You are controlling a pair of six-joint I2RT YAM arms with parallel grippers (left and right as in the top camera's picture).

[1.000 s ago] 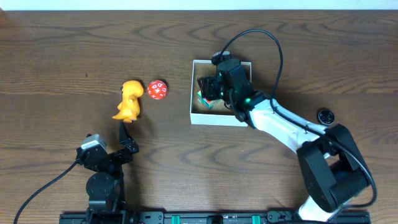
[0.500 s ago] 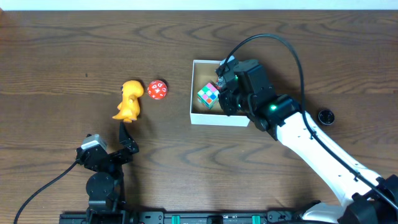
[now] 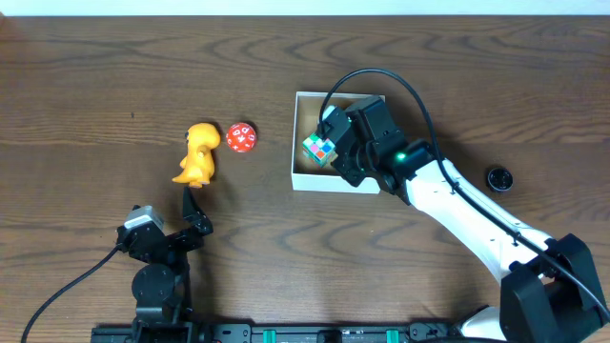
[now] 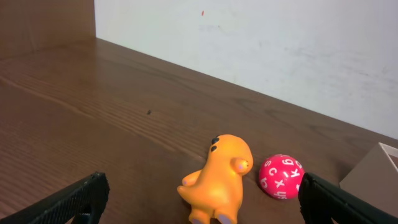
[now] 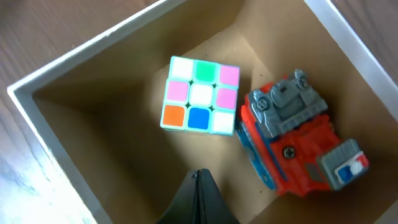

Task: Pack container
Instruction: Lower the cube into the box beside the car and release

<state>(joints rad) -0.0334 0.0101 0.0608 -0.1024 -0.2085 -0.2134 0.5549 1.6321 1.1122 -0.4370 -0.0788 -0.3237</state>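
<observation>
Overhead, the container (image 3: 307, 116) sits right of centre on the table (image 3: 95, 95), with the right arm reaching up from the lower right of the frame and its wrist hanging over the box's right half. A cube (image 3: 319, 149) with coloured tiles lies inside, near the left wall.

In the right wrist view the right gripper (image 5: 198, 186) has its fingers pressed together into a single dark point at the bottom edge, with nothing between them. It hangs over the tan floor of the container (image 5: 106, 149). The cube (image 5: 200, 95) lies flat above that point in the frame, clear of it. A red and grey toy (image 5: 295, 140) lies just right of the cube, close against it.

At the lower left of the overhead frame the left gripper (image 3: 196, 215) is spread wide and empty; its fingers (image 4: 74, 199) show at both lower corners of the left wrist view. Beyond them lies a yellow figure (image 4: 217, 177), with a red ball (image 4: 281, 177) bearing white marks just to its right. Both lie well left of the container. A small black disc (image 3: 498, 177) lies at the right of the table.
</observation>
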